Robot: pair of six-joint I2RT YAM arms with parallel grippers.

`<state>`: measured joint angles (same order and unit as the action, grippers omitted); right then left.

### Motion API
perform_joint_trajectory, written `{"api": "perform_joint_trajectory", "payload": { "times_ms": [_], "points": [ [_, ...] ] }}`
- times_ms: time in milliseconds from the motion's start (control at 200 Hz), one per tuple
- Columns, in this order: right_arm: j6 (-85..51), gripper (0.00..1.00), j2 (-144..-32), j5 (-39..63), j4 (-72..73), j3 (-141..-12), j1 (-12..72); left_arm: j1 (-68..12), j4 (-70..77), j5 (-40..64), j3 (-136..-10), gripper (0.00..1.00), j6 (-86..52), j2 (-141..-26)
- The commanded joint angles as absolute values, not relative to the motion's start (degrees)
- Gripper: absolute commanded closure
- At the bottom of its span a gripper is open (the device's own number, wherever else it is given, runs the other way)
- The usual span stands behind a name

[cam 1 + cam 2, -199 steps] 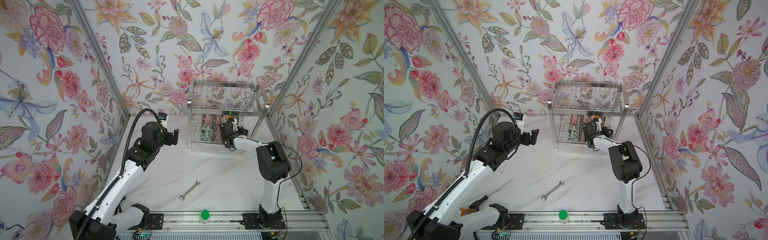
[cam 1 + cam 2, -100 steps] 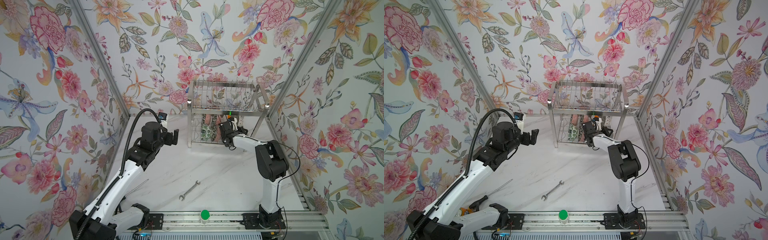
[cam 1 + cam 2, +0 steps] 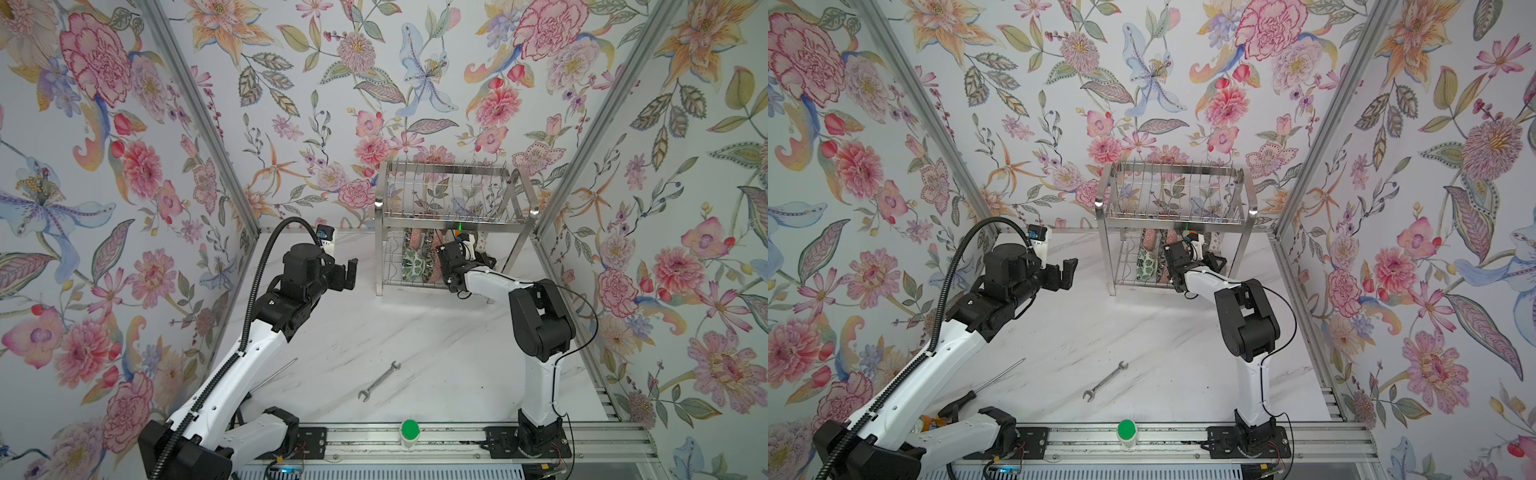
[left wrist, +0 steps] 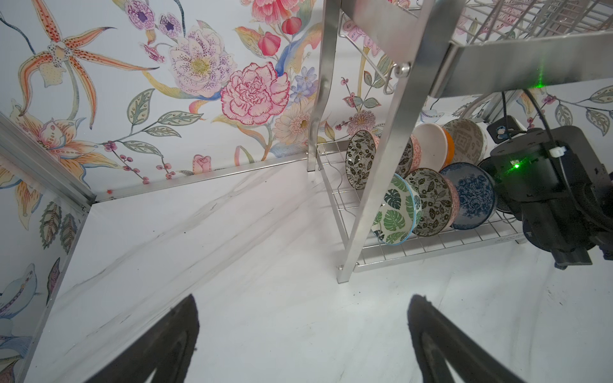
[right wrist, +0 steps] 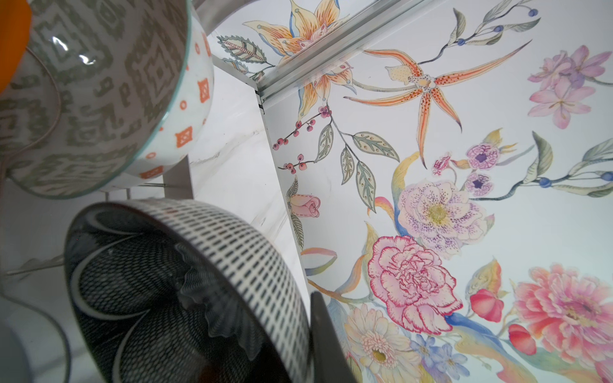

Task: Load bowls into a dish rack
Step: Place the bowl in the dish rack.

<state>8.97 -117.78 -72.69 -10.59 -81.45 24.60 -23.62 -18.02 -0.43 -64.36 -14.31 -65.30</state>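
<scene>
Bowls stand on edge in two rows on the lower tier of the dish rack, mouths facing the left pincer, which hangs spread wide over the worktop beside the rack. The right pincer pinches the rim of a black-and-white bowl tilted on edge at the row's end.

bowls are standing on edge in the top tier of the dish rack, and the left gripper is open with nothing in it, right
Not the top tier. The bowls stand on edge on the lower wire shelf of the dish rack, beneath the top tier, as the left wrist view shows. The left gripper is indeed open with nothing in it.
</scene>
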Motion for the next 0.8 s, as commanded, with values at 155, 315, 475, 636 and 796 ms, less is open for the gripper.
{"api": "perform_joint_trajectory", "payload": {
  "times_ms": [155, 315, 475, 636, 796],
  "points": [
    [7.17, 0.97, -120.44, -71.37, -11.65, -82.53, 24.83, -23.03, -19.23, -0.64, -65.26, 0.01, -14.11, -65.12],
    [6.84, 0.9, -120.16, -71.01, -11.71, -82.2, 24.86, -23.04, -19.23, -0.55, -65.24, 0.01, -14.15, -65.19],
    [6.51, 0.85, -119.97, -70.8, -11.91, -81.93, 24.82, -23.04, -19.25, -0.57, -65.25, 0.01, -14.29, -65.05],
    [6.09, 0.82, -119.79, -70.3, -12.13, -81.92, 24.82, -23.03, -19.33, -0.55, -65.36, 0.01, -14.33, -64.9],
    [5.39, 0.81, -119.68, -69.97, -12.65, -81.92, 24.93, -23.03, -19.34, -0.54, -65.3, 0.01, -14.33, -64.78]
  ]
}}
